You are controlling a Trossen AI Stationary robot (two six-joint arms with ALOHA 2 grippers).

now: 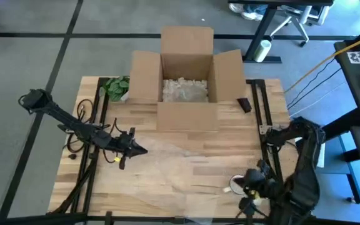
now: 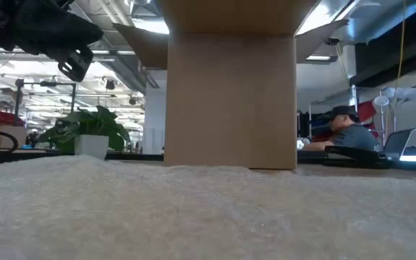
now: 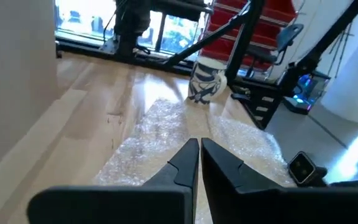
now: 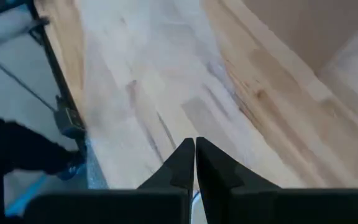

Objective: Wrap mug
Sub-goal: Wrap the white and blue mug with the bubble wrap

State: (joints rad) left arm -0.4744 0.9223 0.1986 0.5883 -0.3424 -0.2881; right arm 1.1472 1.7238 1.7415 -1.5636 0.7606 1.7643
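- My left gripper (image 3: 199, 163) had its two dark wedge fingers pressed together on nothing, poised low over the bubble wrap (image 3: 160, 140) and aimed toward the mug (image 3: 207, 81).
- In the high view that left gripper (image 1: 134, 149) sat at about nine o'clock on the table (image 1: 186, 156), at the sheet's left margin.
- My right gripper (image 4: 195, 163) was also closed and empty, pointing across the bubble wrap; from above it hung near five o'clock (image 1: 250, 187), just beside the mug (image 1: 236, 184).
- I judged this to be the opening step: the sheet lay flat, the mug stood off toward its right edge, and nothing was wrapped yet.
- The next move, as I read it, called for one gripper to open and take the mug by its rim or wall, set it on the sheet, and then for the other to lift a film edge.
- The mug looked ceramic, a white cylinder with dark blue markings, standing upright; hard and smooth, so I expected it to slip under a light pinch.
- The bubble wrap was clear, thin and pebbled, nearly invisible from above, and probably limp and hard to catch at a flat edge.
- The tabletop was pale butcher-block wood in glued strips.
- At twelve o'clock stood an open cardboard box (image 1: 187, 75), flaps spread, with pale packing fill inside; a small potted plant (image 1: 116, 86) sat at eleven o'clock.
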